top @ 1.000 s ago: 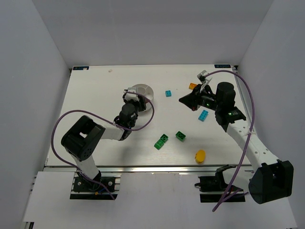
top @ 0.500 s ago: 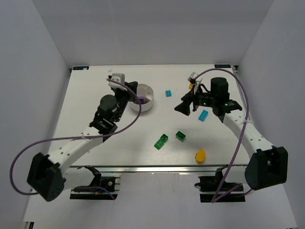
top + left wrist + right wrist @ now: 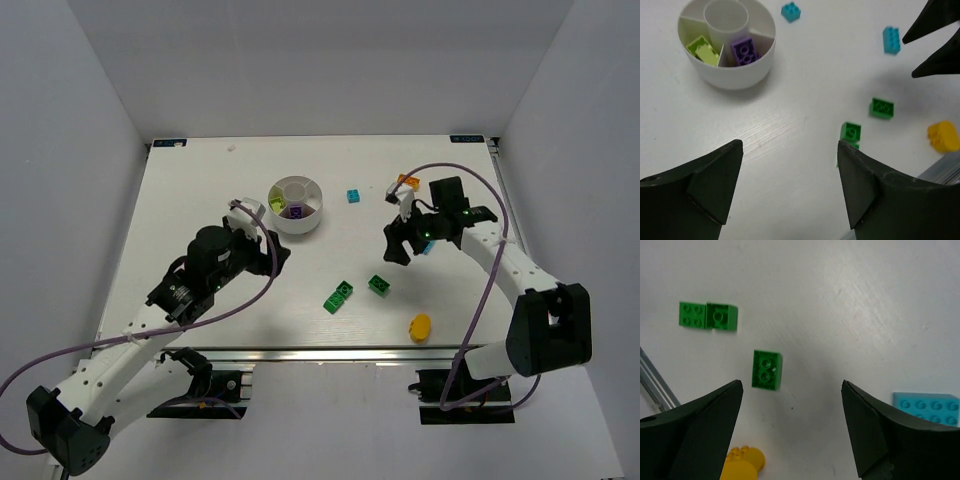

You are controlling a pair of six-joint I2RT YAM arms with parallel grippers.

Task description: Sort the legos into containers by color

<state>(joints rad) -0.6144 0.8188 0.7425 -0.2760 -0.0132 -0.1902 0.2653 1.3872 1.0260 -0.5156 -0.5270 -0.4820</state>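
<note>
Left gripper [image 3: 789,146] backed off the divided dish [image 3: 731,81], right gripper [image 3: 791,386] moved above the dark green brick [image 3: 766,370] toward the near edge, both jaws wide, empty; brick likely light, hard, slick, so pinch flat sides.

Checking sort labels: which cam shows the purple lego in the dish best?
Left wrist. The purple lego is large in frame, its studs are visible, and it clearly lies in one section of the dish. Top external shows it only as a tiny purple patch in the dish. Right wrist doesn't show it.
</note>
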